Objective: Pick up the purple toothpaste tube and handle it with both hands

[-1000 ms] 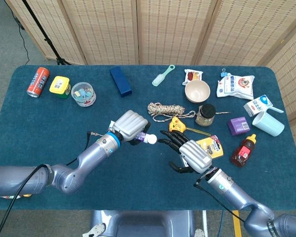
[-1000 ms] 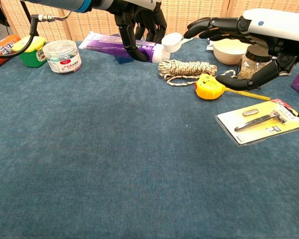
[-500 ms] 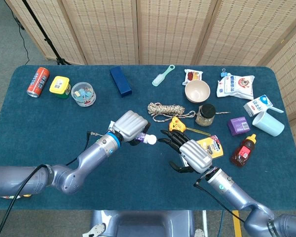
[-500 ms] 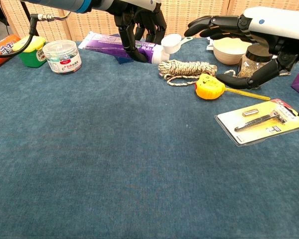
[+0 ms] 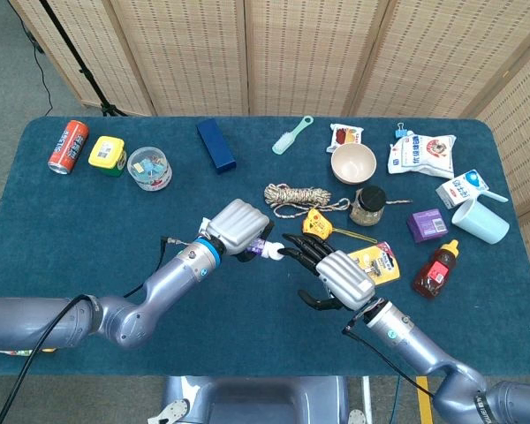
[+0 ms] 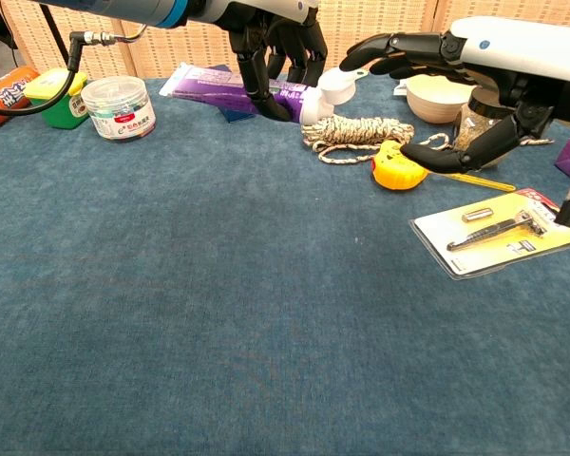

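Purple toothpaste tube (image 6: 230,88), gripped by left hand (image 5: 239,226), has neared right hand's (image 5: 340,276) spread fingers (image 6: 391,47).

A desk (image 5: 71,230) covered in dark blue cloth carries a red can (image 5: 68,147), a yellow-green box (image 5: 107,154) and a clear tub (image 5: 149,168) at its far left, with a blue box (image 5: 216,144) and pale green brush (image 5: 292,135) further right. Mid-desk lie a rope coil (image 5: 295,196), yellow tape measure (image 5: 317,222) and carded razor (image 6: 499,231). At far right stand a bowl (image 5: 353,162), jar (image 5: 368,206), purple box (image 5: 427,224), sauce bottle (image 5: 436,268) and blue cup (image 5: 479,221).
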Motion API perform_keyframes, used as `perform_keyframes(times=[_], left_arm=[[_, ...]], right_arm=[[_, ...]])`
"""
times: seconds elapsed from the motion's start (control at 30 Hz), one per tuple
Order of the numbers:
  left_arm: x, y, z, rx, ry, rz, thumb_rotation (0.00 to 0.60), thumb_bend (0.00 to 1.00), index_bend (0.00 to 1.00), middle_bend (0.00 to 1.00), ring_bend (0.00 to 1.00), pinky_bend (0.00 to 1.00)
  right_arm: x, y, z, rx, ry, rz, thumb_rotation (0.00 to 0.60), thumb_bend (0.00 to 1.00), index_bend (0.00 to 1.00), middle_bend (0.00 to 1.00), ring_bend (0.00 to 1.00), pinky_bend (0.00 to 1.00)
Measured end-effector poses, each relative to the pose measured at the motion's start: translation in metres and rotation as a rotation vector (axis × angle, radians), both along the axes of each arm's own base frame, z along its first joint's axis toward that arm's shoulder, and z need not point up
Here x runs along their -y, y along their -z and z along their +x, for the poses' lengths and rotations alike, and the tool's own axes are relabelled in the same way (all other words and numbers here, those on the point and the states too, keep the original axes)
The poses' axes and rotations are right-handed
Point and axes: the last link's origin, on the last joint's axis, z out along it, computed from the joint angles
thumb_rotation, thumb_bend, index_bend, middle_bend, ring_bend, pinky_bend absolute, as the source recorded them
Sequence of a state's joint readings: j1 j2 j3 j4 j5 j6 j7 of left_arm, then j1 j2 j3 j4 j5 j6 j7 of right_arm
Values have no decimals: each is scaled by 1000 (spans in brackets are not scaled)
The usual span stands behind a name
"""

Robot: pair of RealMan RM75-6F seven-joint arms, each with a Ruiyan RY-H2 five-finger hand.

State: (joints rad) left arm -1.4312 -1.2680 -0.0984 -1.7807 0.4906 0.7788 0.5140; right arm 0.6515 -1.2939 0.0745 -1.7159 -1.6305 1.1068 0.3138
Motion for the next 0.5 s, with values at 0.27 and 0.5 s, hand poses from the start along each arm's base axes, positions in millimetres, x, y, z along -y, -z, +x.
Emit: perform_keyframes(times=[0.27, 0.5], left_arm=[[-1, -4, 0, 17, -7, 6, 600, 753, 602, 561, 552, 578], [-2, -5, -2, 16, -9, 7, 600, 752, 602, 561, 552, 578]], right_arm=[[0, 4, -2, -18, 5, 6, 600, 462, 114, 0, 0, 0], [0, 5, -2, -20, 7, 6, 600, 462, 121, 0, 0, 0]])
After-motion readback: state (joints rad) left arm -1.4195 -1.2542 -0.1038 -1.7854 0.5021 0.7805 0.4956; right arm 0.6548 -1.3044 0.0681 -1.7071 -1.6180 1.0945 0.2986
